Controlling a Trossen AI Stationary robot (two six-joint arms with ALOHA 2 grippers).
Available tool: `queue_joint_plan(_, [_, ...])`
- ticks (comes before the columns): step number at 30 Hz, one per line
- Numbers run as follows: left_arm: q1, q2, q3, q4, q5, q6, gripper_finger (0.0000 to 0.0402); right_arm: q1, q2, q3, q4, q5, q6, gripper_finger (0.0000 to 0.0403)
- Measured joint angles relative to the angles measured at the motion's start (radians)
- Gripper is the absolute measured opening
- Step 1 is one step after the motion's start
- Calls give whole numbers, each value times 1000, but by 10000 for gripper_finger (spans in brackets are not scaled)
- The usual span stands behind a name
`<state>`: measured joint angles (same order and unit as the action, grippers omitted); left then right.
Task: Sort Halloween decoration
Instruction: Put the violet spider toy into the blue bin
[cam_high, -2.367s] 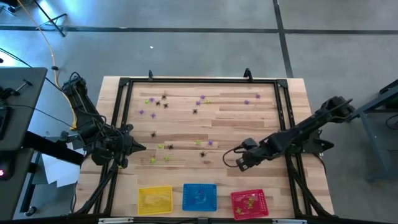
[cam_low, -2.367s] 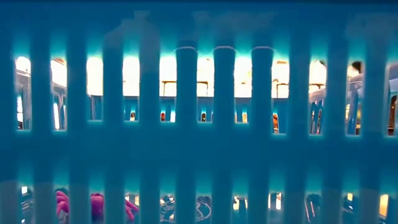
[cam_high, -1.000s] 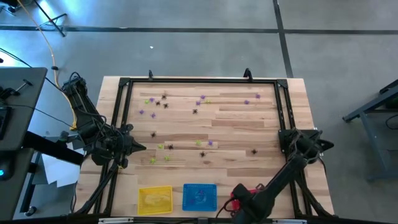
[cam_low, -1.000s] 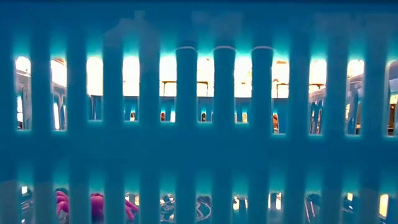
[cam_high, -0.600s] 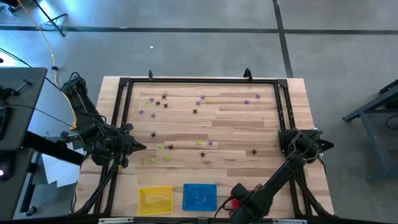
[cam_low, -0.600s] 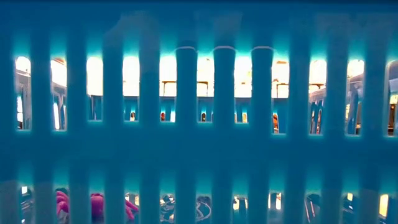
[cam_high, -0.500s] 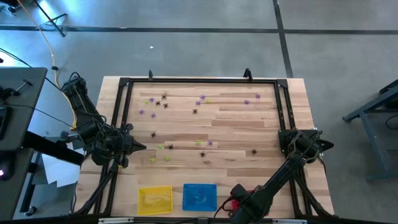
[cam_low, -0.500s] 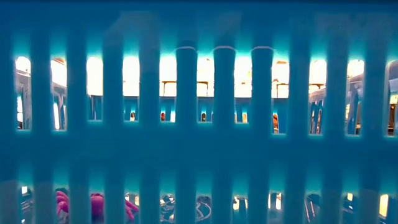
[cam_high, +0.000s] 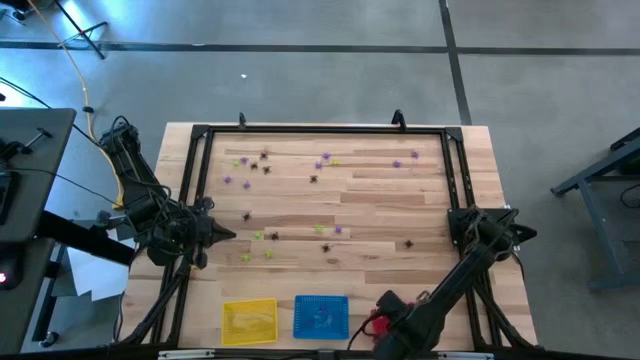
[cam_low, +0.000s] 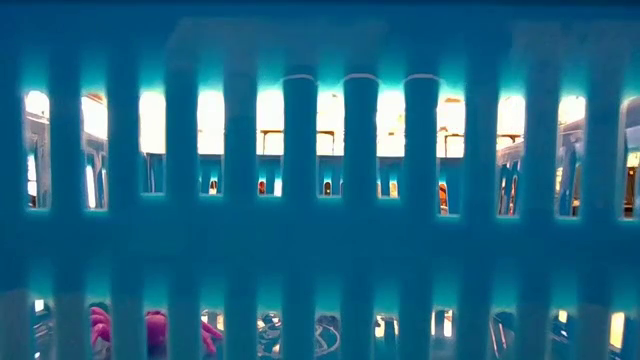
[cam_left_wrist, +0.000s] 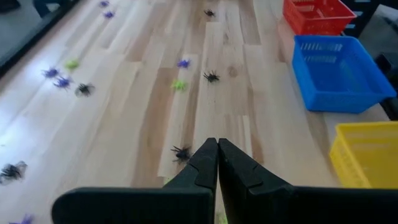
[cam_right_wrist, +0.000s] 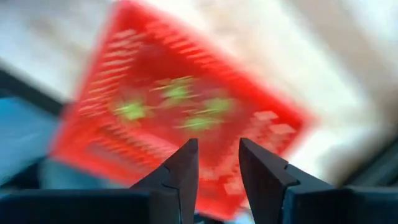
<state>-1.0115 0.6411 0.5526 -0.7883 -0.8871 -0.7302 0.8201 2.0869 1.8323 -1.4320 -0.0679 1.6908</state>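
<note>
Since the earliest high view, the right gripper has been swung from the middle of the table to the near edge, where it is now held above the red basket. Its fingers are seen parted with nothing between them, and several yellow-green trinkets are seen lying on the basket's mesh floor below. From this it is judged that a piece has just been dropped there, so one more sorting round is taken as finished.

Much of the Halloween decoration is left scattered over the wooden boards in black, purple and yellow-green, well apart from the baskets. The blue basket and the yellow basket are lined up beside the red one along the near edge; two purple pieces are glimpsed through the blue slats in the low view.

The left gripper is kept waiting at the left side of the table, its fingers pressed together on nothing, with a black spider lying just ahead of its tips.

No brand, label or writing can be read anywhere.
</note>
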Motion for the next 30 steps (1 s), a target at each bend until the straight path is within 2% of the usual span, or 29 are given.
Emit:
queue_joint_plan(3, [1,0,0,0,-34,17,1,-15,-5,27,-141,22,-46,110])
queue_joint_plan(7, [2,0,0,0,-65,18,1,-55,-66,-25,-106,114,-146,110])
queue_joint_plan(10, [2,0,0,0,-66,17,1,-96,-113,-78,-142,156,-215,110])
queue_joint_plan(15, [2,0,0,0,-72,19,1,-201,-232,-229,-78,308,-357,110])
queue_joint_plan(19, [2,0,0,0,-73,18,1,-332,-312,-403,185,363,-534,110])
queue_joint_plan(25, [2,0,0,0,-80,19,1,-532,-328,-621,716,323,-841,110])
queue_joint_plan(30, [2,0,0,0,-86,18,1,-654,-325,-695,909,320,-962,110])
